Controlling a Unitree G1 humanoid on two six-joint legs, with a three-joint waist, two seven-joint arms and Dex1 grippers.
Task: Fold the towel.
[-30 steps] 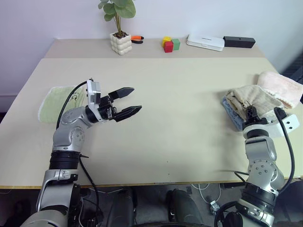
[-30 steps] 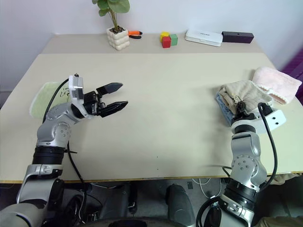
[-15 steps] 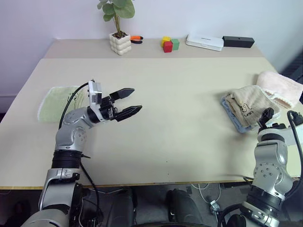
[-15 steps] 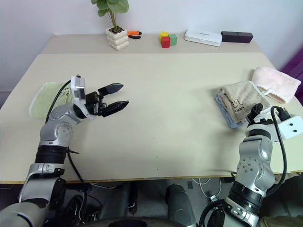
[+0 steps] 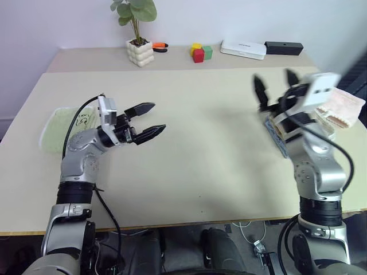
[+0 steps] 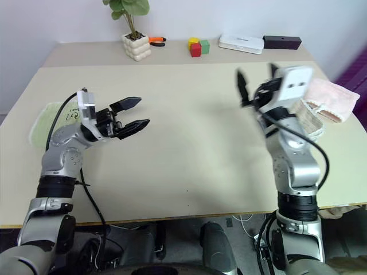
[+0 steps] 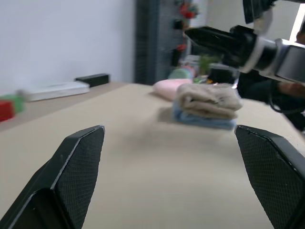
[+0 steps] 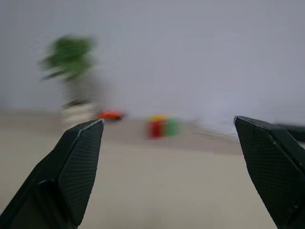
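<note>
Big beige table [image 5: 200, 149] takes up most of the scene, w/ a narrower one butted against its far edge. Right arm is raised above the table's right side, right gripper [image 5: 274, 85] pointing up and away, fingers spread wide, nothing between them. Left arm is bent over the table's left part; left gripper [image 5: 148, 120] is aimed toward the middle, fingers also spread apart, empty, off the tabletop. Light green cloth [image 5: 53, 127] lies flat near the left edge, behind the left arm. At the right edge, the towel [image 7: 208, 100] sits as a loosely folded bundle on top of a light blue cloth [image 7: 200, 119], partly hidden behind the right arm in the head views; a pink cloth [image 5: 343, 106] is just beside it, further right. Along the far table: potted plant [image 5: 139, 34] in a white pot, white flat box [image 5: 243, 49], black bar-shaped box [image 5: 283, 47], red/yellow/green blocks [image 5: 199, 52], small orange-handled tool [image 5: 160, 46] next to the pot.
</note>
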